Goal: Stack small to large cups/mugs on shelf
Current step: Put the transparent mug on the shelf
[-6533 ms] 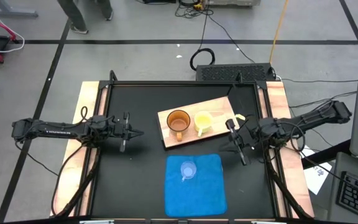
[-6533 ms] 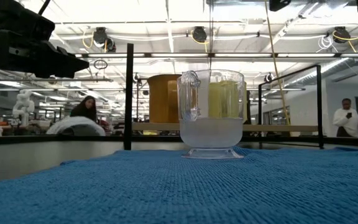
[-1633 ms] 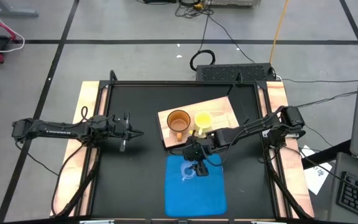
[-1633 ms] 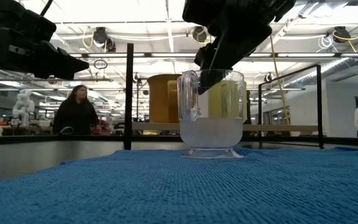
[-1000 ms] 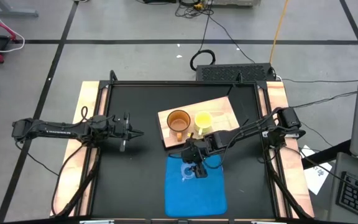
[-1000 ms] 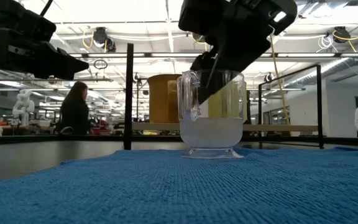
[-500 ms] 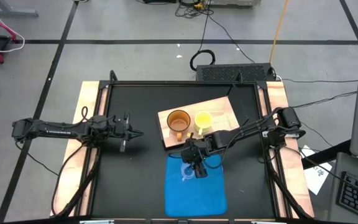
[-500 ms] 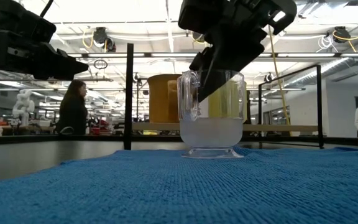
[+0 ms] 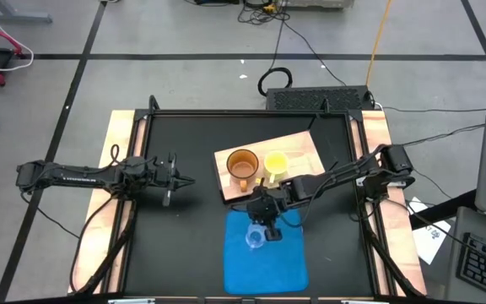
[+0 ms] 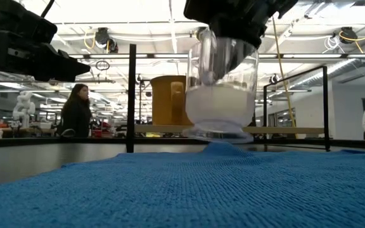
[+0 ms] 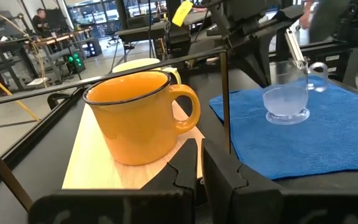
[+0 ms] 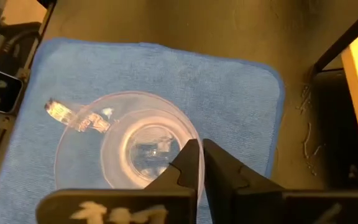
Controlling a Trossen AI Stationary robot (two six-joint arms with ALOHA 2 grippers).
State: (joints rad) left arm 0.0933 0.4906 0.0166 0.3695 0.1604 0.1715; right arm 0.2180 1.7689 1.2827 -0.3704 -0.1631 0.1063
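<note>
The small clear cup [image 9: 254, 239] hangs over the blue mat [image 9: 268, 262], held by my right gripper [image 9: 265, 221], which is shut on its rim. In the low view the cup [image 10: 222, 95] is raised and slightly tilted. The large amber mug [image 9: 242, 165] and the yellow mug [image 9: 275, 163] stand upright on the light-wood shelf board [image 9: 298, 148]. My left gripper [image 9: 174, 179] waits at the table's left, shut and empty, with the amber mug [image 11: 138, 115] before it. My right gripper pinches the cup's rim [image 12: 185, 140] on the side opposite the handle [image 12: 73, 115], one finger inside the cup and one outside. The fingers [image 12: 190, 163] come from above, slanting down. The cup's base [image 10: 217, 132] is just above a small hump of the mat; whether they touch I cannot tell.
The board lies slanted at the table's far middle, just beyond the mat. A black frame with upright posts [image 10: 131, 95] borders the table. People show in the room behind. Bare black tabletop [image 9: 184, 245] lies left of the mat.
The clear cup, which stood upright on the mat with my right gripper's finger inside it, is now raised off the mat, shifted a little toward the table's near edge and slightly tilted. The mat has puckered up beneath it.
</note>
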